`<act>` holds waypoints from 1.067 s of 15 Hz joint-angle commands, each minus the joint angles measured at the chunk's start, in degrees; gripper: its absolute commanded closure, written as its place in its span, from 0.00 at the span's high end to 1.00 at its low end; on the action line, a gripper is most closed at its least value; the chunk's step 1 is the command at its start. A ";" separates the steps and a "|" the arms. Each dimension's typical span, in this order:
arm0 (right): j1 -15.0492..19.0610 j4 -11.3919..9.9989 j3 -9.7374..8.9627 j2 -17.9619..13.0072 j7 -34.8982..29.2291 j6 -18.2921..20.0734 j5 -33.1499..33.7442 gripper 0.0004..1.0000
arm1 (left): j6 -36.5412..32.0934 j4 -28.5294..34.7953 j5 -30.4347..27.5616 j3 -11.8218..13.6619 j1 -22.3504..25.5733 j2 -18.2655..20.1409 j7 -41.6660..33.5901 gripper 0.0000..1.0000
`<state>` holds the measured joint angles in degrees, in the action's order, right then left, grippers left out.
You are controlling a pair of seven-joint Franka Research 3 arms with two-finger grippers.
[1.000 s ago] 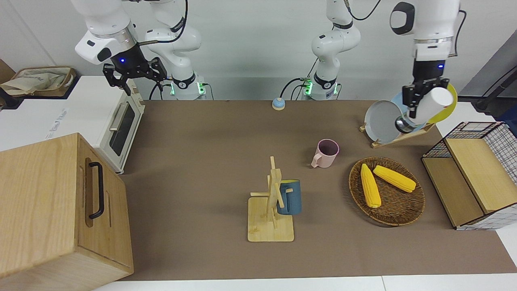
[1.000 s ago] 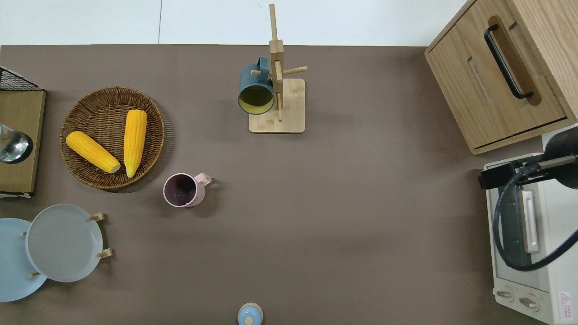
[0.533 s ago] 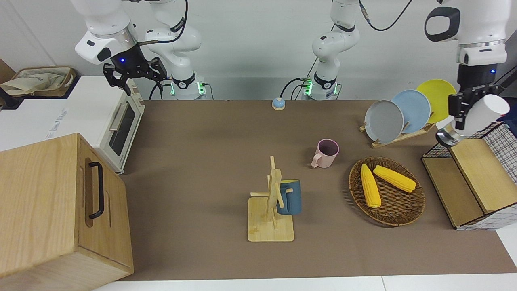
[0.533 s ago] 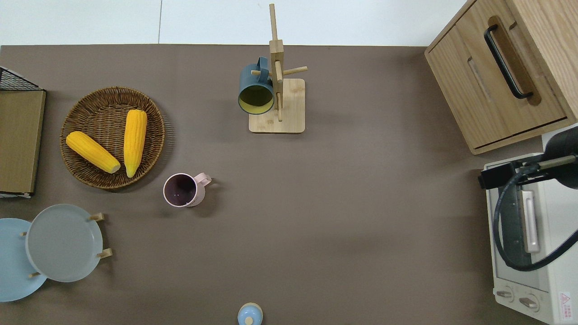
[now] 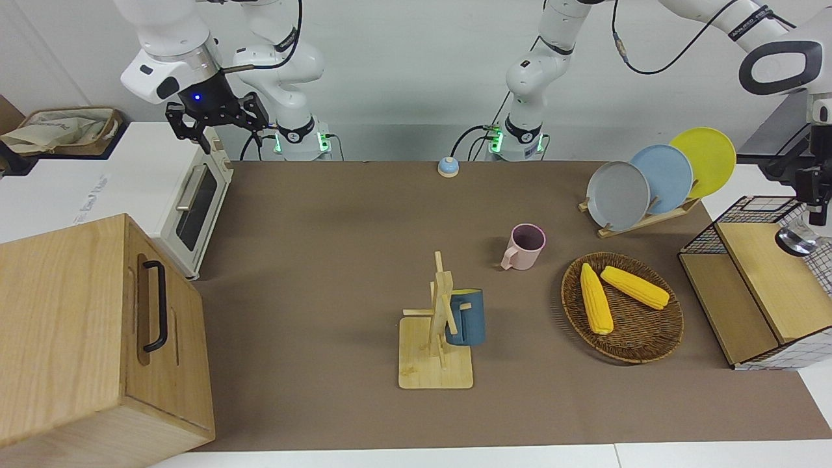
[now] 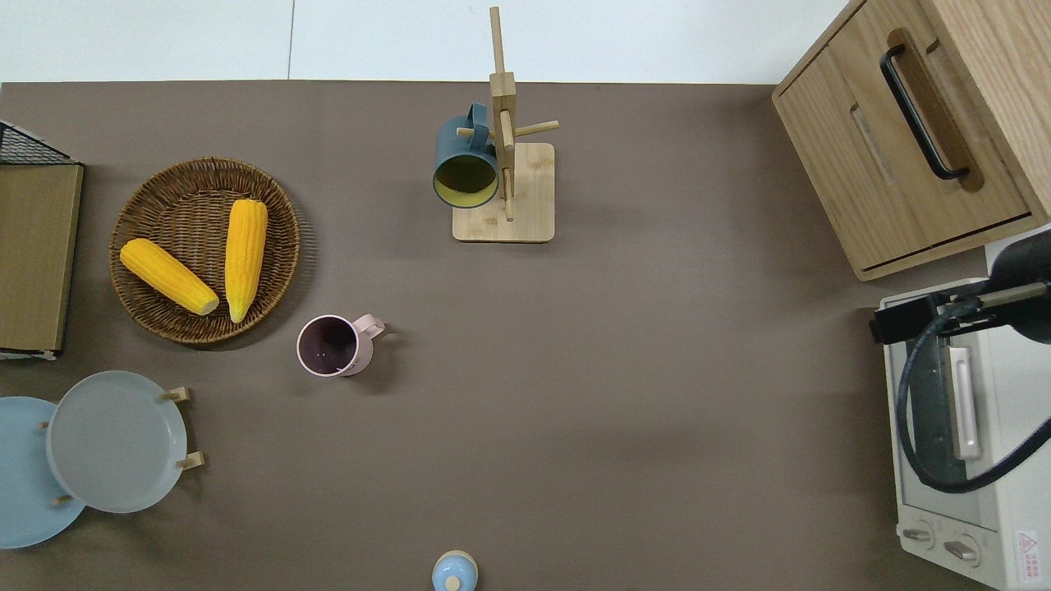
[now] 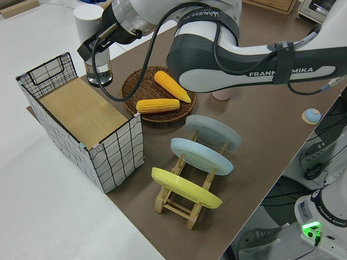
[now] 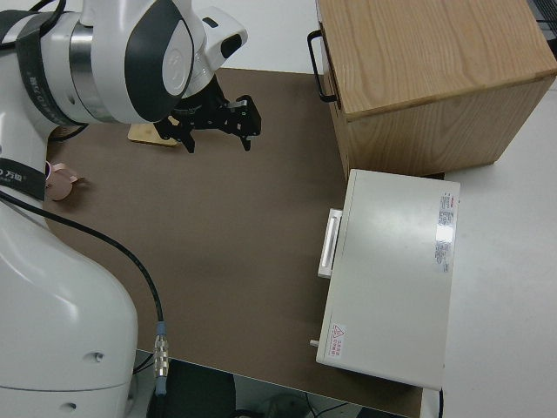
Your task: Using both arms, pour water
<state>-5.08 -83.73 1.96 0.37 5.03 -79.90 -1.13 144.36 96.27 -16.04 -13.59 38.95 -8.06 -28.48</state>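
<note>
My left gripper [image 5: 814, 195] is shut on a bottle with a white top and a clear base [image 5: 798, 242]. It holds the bottle upright at the wire crate [image 5: 757, 286], at the left arm's end of the table. In the left side view the left gripper [image 7: 100, 42] grips the bottle [image 7: 97, 64] at its middle. Both are outside the overhead view. A pink mug [image 5: 523, 246] stands open side up near the table's middle and also shows in the overhead view [image 6: 332, 345]. My right gripper [image 5: 214, 123] is parked and open.
A wicker basket [image 5: 656, 341] holds two corn cobs. A rack with three plates [image 5: 650, 182] stands nearer to the robots. A blue mug [image 5: 465, 317] hangs on a wooden mug tree [image 5: 437, 351]. A toaster oven [image 5: 192, 201] and a wooden cabinet [image 5: 84, 338] stand at the right arm's end.
My left arm has carried the bottle from over the plate rack out toward the left arm's end of the table, to the wire crate, turning it upright. The right arm has not moved.
</note>
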 commanded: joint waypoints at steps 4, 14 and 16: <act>-0.02 -0.11 0.06 -0.10 0.86 -0.35 -0.28 0.99 | 2.24 -0.65 -11.81 -0.73 3.85 -2.92 -15.44 0.00; -0.02 -0.11 0.15 -0.10 0.86 -0.35 -0.28 0.99 | 2.42 -0.47 -14.90 -0.73 4.73 -6.52 -20.83 0.00; -0.02 -0.11 0.06 -0.10 0.86 -0.35 -0.28 0.99 | 2.42 -0.56 -14.81 -0.73 4.73 -7.05 -21.27 0.00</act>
<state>-5.08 -83.73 1.96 0.37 5.03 -79.90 -1.13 145.38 96.42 -29.15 -13.74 43.19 -14.82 -47.35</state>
